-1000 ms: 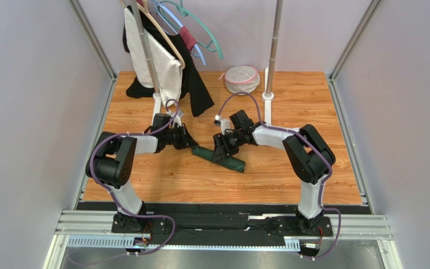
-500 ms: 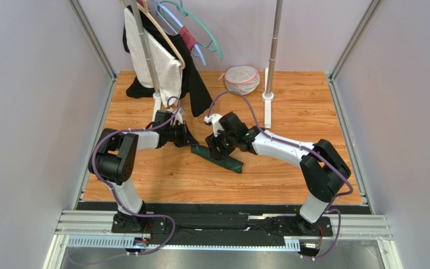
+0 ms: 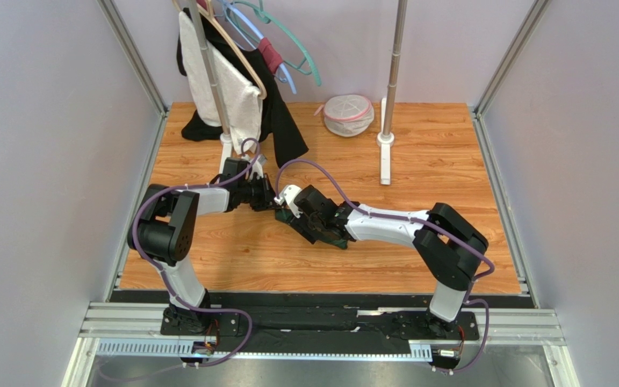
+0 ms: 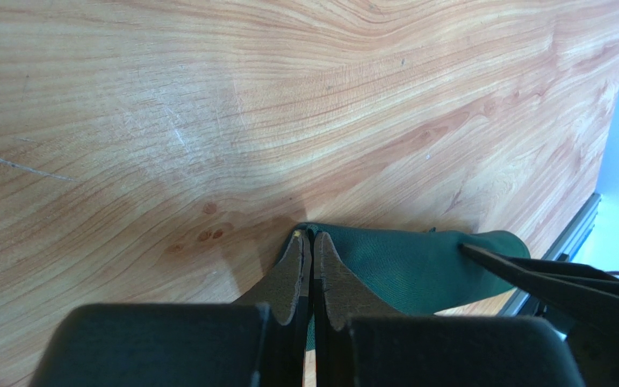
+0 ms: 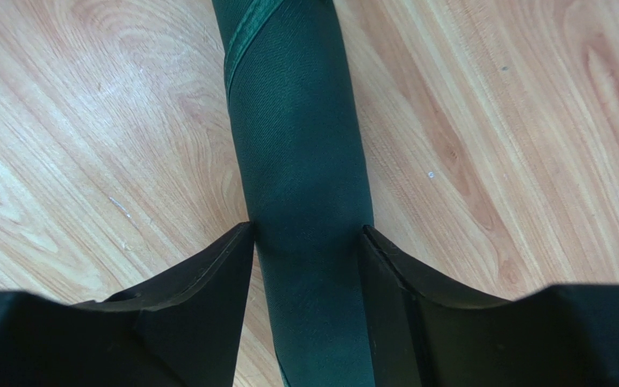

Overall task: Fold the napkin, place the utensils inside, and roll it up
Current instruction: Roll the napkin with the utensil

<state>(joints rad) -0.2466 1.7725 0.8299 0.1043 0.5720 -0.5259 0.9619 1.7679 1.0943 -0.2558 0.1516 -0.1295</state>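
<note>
The green napkin [image 3: 339, 239] lies rolled into a tube on the wooden table, running from upper left to lower right. In the right wrist view the napkin [image 5: 296, 145] passes between the two fingers of my right gripper [image 5: 306, 230], which touch it on both sides. My right gripper [image 3: 313, 222] sits low over the roll's left half. My left gripper [image 4: 306, 236] is shut, its tips against the napkin's [image 4: 418, 266] left end. From above, the left gripper [image 3: 275, 203] meets the roll's upper-left tip. The utensils are hidden.
A rack with hangers and dark and white garments [image 3: 232, 89] stands at the back left. A pole with a white base [image 3: 384, 149] and a pink-rimmed mesh pouch [image 3: 348, 114] are at the back. Metal frame rails [image 3: 498, 185] border the table.
My right arm has stretched leftward and dropped onto the roll near its middle, its jaws narrowing slightly. The left gripper has stayed shut at the roll's tip.
</note>
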